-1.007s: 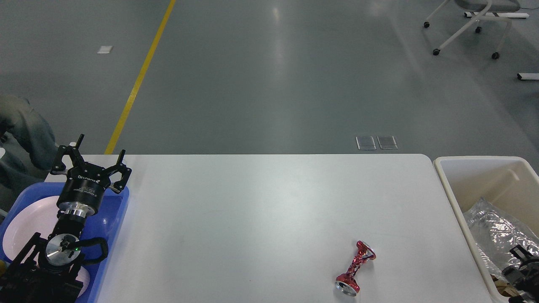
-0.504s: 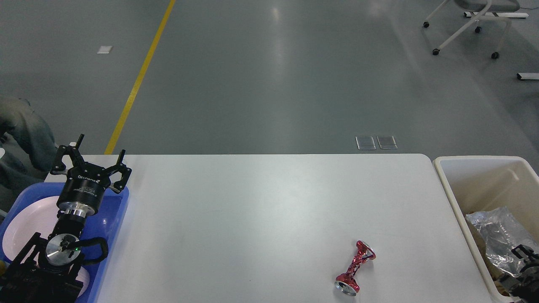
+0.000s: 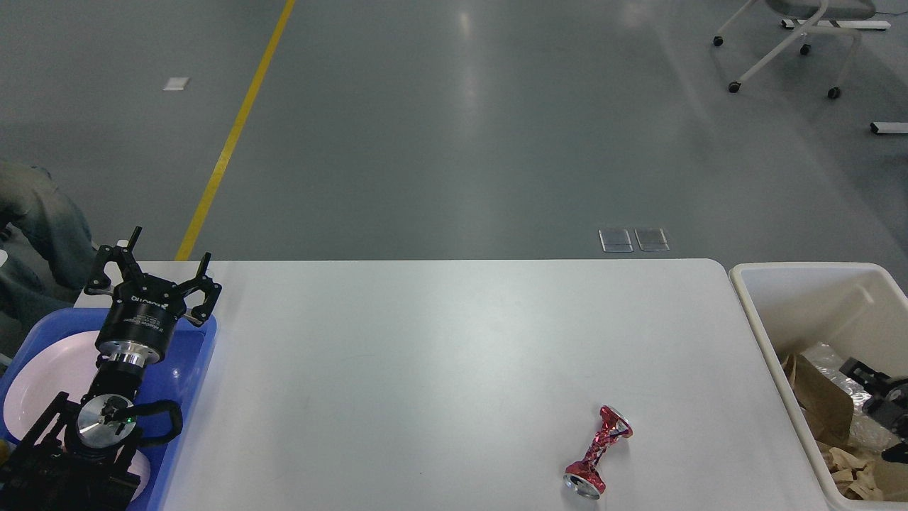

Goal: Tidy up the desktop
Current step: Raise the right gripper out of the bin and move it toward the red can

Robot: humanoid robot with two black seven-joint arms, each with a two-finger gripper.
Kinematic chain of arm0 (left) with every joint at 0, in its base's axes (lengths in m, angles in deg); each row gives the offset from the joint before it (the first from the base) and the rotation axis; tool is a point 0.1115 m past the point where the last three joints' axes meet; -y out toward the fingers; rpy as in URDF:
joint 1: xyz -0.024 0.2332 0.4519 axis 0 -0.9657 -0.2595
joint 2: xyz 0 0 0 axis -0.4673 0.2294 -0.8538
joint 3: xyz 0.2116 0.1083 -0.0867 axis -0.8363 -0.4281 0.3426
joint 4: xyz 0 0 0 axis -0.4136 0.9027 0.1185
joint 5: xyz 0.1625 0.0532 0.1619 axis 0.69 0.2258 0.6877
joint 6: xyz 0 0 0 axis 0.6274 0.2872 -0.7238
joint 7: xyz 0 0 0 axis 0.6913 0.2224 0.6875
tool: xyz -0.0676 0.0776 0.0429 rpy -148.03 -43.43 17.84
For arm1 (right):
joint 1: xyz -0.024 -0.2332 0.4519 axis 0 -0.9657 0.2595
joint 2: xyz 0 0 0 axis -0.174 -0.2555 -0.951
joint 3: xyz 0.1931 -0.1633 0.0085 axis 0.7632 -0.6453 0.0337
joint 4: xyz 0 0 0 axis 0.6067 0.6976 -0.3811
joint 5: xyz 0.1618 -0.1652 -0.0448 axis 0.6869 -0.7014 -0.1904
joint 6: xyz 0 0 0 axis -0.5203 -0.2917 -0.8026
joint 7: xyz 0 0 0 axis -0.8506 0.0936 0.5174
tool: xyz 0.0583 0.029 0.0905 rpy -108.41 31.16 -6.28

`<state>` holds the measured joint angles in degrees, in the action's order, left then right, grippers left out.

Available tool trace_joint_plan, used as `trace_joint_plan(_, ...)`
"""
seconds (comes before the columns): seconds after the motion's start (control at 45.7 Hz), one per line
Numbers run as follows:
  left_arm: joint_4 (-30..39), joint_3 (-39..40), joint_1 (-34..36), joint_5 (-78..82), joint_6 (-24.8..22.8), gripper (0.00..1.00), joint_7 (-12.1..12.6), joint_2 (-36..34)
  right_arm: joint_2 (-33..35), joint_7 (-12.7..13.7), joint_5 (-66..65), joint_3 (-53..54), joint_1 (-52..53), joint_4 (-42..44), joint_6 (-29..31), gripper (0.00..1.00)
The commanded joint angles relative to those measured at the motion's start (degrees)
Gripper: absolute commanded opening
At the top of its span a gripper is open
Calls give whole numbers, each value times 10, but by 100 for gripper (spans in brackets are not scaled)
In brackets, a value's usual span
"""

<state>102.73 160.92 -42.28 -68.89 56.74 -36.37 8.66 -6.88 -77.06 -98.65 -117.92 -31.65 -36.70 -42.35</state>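
the white worktop [image 3: 454, 355] fills the middle of the view, bare but for a crushed red can [image 3: 598, 453] lying near its front right. a blue tray [image 3: 188, 369] with a white plate [image 3: 42, 376] is overlapped at the left edge by the left gripper [image 3: 157, 273] — fingers spread, nothing held. in the cream bin [image 3: 762, 319] at the right sits the right gripper [image 3: 876, 387], its state not discernible. since half a second ago the silvery wrapper has sunk lower — brown paper [image 3: 823, 401] is now exposed.
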Motion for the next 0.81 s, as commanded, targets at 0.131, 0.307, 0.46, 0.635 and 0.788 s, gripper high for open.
trace_joint_plan(0.131,0,0,0,0,0,96,0,0,31,0,-81,-32,206,-88,266,100)
trace_joint_plan(0.307,0,0,0,0,0,96,0,0,23,1,-76,-116,369,-194,410,100)
trace_joint_plan(0.46,0,0,0,0,0,96,0,0,2,0,-59,-200,559,-357,462,100)
trace_joint_plan(0.635,0,0,0,0,0,96,0,0,-88,0,80,-330,727,-449,489,100)
trace_joint_plan(0.788,0,0,0,0,0,96,0,0,-103,0,180,-363,835,-511,489,100)
